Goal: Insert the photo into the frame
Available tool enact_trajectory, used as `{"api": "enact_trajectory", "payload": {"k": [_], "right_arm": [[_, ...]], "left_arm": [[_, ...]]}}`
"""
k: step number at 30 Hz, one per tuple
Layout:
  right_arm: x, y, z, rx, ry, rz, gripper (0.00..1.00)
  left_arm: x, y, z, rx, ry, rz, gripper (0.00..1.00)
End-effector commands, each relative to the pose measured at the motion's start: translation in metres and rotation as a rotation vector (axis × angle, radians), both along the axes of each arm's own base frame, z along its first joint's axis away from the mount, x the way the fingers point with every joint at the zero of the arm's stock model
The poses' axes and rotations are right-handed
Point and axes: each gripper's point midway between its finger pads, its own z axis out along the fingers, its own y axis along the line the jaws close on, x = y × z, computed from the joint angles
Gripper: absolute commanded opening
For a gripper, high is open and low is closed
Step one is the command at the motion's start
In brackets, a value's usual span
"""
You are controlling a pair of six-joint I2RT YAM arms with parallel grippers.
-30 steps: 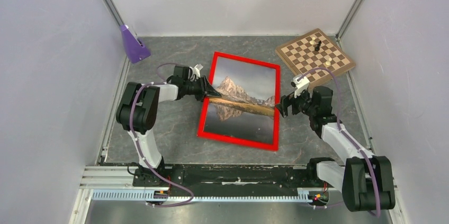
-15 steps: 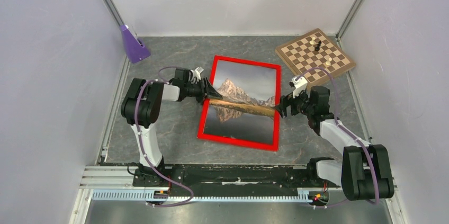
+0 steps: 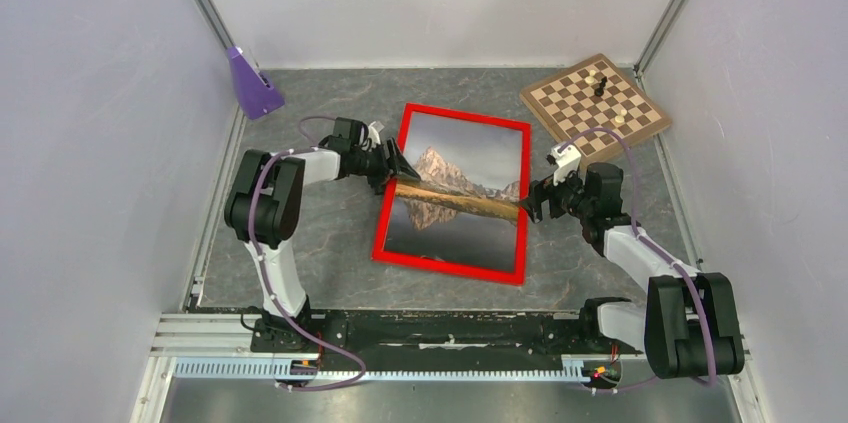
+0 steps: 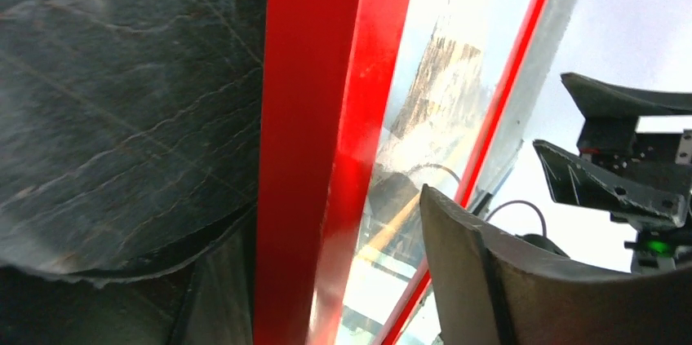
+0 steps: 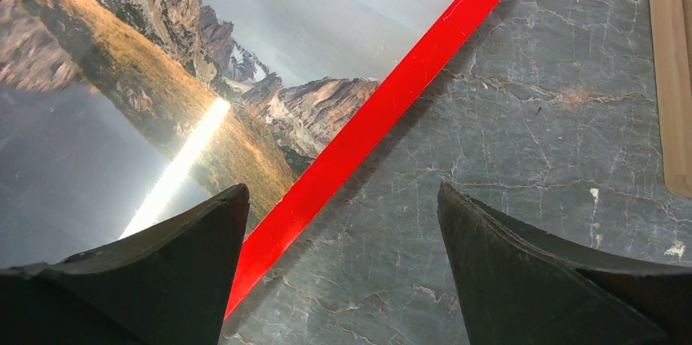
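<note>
Photo [image 3: 455, 193]: face up inside frame [image 3: 448, 266], centre of table [image 3: 330, 233]. Left gripper [image 3: 388, 165] at frame's 9 o'clock rail, right gripper [image 3: 532, 201] at 3 o'clock; both released, grasping nothing. Step: seating seemingly done; next, withdraw without nudging frame.

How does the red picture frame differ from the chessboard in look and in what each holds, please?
The frame is a thin red rectangle mid-table; the chessboard is a brown chequered square at the far right. The frame surrounds the mountain photo; the chessboard carries a few chess pieces. Only the chessboard lies fully flat on the table.
</note>
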Motion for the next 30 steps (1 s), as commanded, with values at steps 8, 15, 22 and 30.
{"api": "enact_trajectory", "payload": {"k": [8,15,22,30], "right_arm": [[0.004,-0.004,0.003,-0.023,-0.026,-0.006,0.89],[0.004,-0.005,0.004,-0.029,-0.027,-0.009,0.88],[0.008,-0.008,0.013,-0.036,-0.055,-0.028,0.89],[0.015,-0.020,0.032,-0.061,-0.098,-0.085,0.92]], "left_arm": [[-0.022,0.070,-0.049,0.418,0.072,0.066,0.84],[-0.021,0.079,-0.036,0.471,0.033,0.067,0.86],[-0.017,0.086,-0.010,0.501,-0.050,0.054,0.87],[0.000,0.095,0.036,0.540,-0.223,0.068,0.87]]}}
